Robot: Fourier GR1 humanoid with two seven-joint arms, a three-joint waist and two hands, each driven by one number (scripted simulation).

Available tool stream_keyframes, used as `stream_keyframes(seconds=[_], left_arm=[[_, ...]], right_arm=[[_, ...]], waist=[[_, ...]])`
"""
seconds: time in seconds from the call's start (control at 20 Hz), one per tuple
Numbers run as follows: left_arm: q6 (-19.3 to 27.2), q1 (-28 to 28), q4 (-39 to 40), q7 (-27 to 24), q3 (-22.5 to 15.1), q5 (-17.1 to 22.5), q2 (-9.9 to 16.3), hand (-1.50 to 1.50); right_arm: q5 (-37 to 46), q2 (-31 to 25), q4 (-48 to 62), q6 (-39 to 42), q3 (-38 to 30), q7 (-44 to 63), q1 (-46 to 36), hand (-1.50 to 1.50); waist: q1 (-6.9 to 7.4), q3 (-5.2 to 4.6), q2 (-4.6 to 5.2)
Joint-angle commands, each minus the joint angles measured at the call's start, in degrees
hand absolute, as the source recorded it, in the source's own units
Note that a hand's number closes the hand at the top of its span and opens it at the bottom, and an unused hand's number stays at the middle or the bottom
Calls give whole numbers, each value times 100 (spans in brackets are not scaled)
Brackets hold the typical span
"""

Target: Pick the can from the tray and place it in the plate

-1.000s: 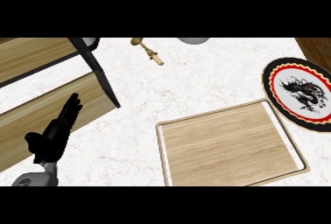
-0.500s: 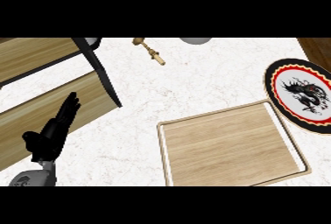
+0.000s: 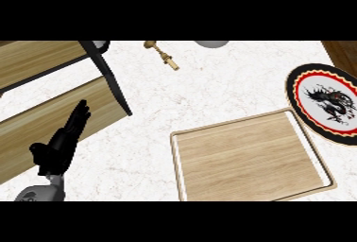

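While no can shows anywhere, the wooden tray (image 3: 247, 158) lies bare well right of the left hand (image 3: 59, 146), whose fingers are straight and together; the plate (image 3: 326, 101) sits farther right, touching the tray's corner.

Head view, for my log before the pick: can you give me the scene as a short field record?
tray: wooden tray at lower right, nothing visible on it
can: not seen in this view
plate: black-rimmed plate with dragon motif, right edge, beside the tray's far right corner
left hand: left hand at lower left, fingers straight, holding nothing
right hand: not in view
other: small brass-coloured object near top
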Motion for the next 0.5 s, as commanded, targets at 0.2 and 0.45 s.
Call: stream_keyframes(seconds=[0.2, 0.45], left_arm=[[-113, -191, 205, -74, 120, 48, -13, 0], [-121, -40, -179, 274, -93, -50, -88, 0]], right_arm=[[64, 716, 1121, -585, -79, 307, -1050, 150], [159, 854, 1915, -1011, -166, 701, -1568, -150]], waist=[[46, 5, 28], [107, 10, 38]])
